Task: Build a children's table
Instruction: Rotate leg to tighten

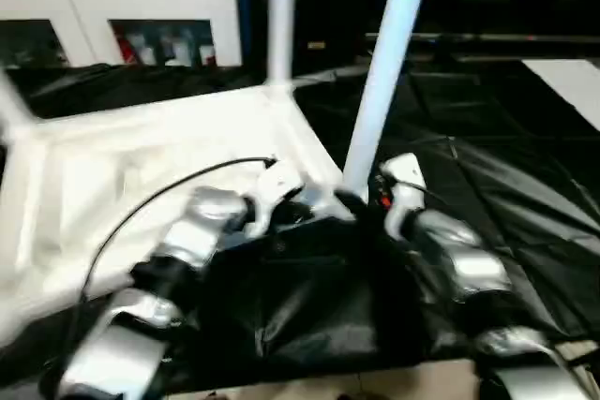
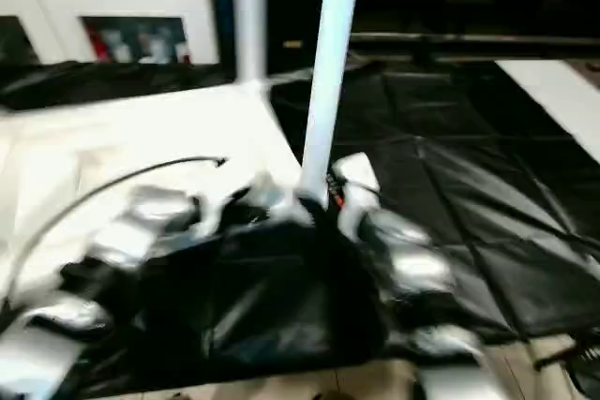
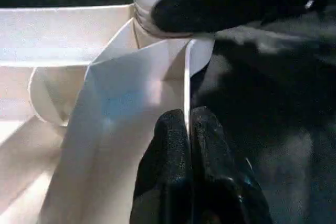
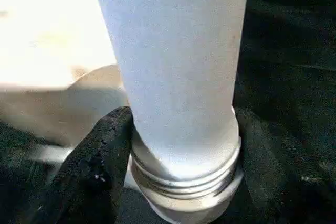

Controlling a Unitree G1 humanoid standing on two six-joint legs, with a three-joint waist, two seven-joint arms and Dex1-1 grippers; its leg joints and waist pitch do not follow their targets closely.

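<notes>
Scene: the upturned top (image 1: 159,175) lies underside up on the black sheet (image 1: 506,185) covering the floor, its near right corner between the robot's forearms.
Progress: one leg (image 1: 280,16) already stands in the far right corner socket; a second leg (image 1: 386,63) is being seated at the near right corner. A blurred white shape at the far left corner may be another leg; I cannot tell.
Left end effector (image 3: 188,150): clenched on the thin rim of the top beside that corner.
Right end effector (image 4: 181,150): fingers (image 4: 100,166) wrapped round the threaded base of the second leg.
Axis: the leg's long axis runs nearly upright, its upper end leaning slightly right.
Left to do: seating this leg fully, by my reading.
</notes>
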